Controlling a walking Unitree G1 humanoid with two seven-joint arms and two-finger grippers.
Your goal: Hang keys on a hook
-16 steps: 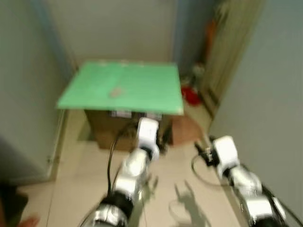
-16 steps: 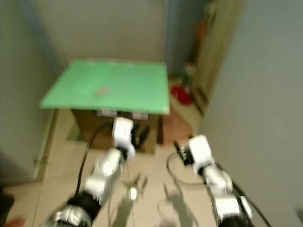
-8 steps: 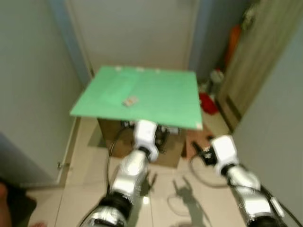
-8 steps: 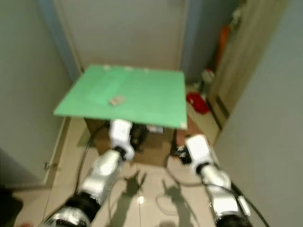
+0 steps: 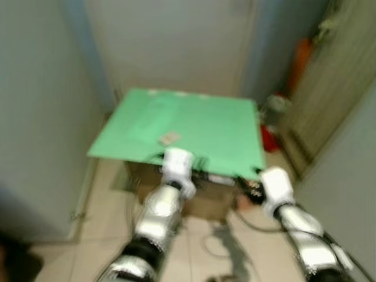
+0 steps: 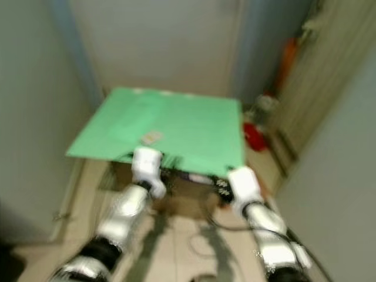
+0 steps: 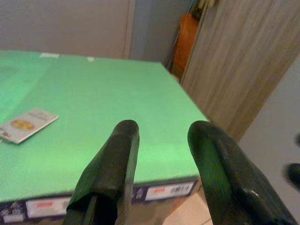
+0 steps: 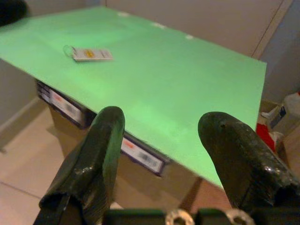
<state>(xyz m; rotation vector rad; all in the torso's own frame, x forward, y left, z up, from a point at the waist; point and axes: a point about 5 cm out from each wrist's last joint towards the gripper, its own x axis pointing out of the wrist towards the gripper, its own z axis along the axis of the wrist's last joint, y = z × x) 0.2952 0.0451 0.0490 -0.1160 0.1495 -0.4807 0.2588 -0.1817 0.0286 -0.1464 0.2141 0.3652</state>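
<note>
The left gripper [image 7: 159, 154] hangs at the near edge of a green board [image 5: 205, 126], fingers parted and empty. The right gripper [image 8: 164, 154] sits beside it, spread wide, also empty. On the board lies a tagged key [image 8: 89, 54], apparently with a ring. Under the board stands a cardboard box [image 5: 205, 197].

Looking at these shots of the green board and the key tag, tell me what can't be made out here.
- Key tag: the print is too small in both wrist views and smeared by blur in the head views; whether keys hang on its ring is unclear.
- Labels on the box under the green board: text too blurred to read.
- Red thing on the floor: blurred, partly behind the board.
- Left gripper and right gripper: finger bases cut off by the frame edge.
</note>
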